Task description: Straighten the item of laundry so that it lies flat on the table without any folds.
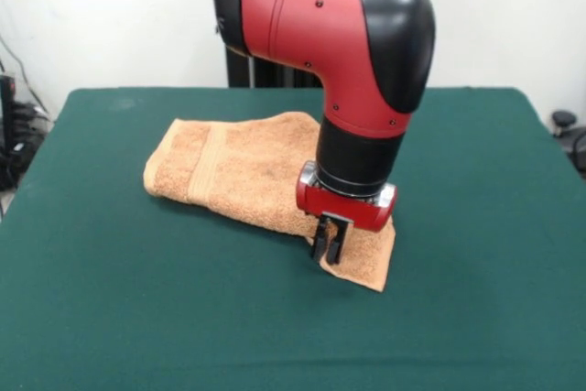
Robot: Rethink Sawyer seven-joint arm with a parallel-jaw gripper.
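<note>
The orange-tan terry towel (243, 167) lies on the dark green table (476, 254), folded over on itself, with a rounded fold at its left end and a woven band near that end. Its near right corner points toward the camera. My gripper (329, 243) hangs from the red and black arm and is down on the towel near that near right corner. Its fingers stand close together and press into or pinch the cloth there. The arm hides the towel's right part. No white tag shows.
The robot's black pedestal (240, 66) stands behind the table's far edge. Cables and dark equipment (14, 130) sit off the table at the left. A dark object (566, 125) stands off the table at the right.
</note>
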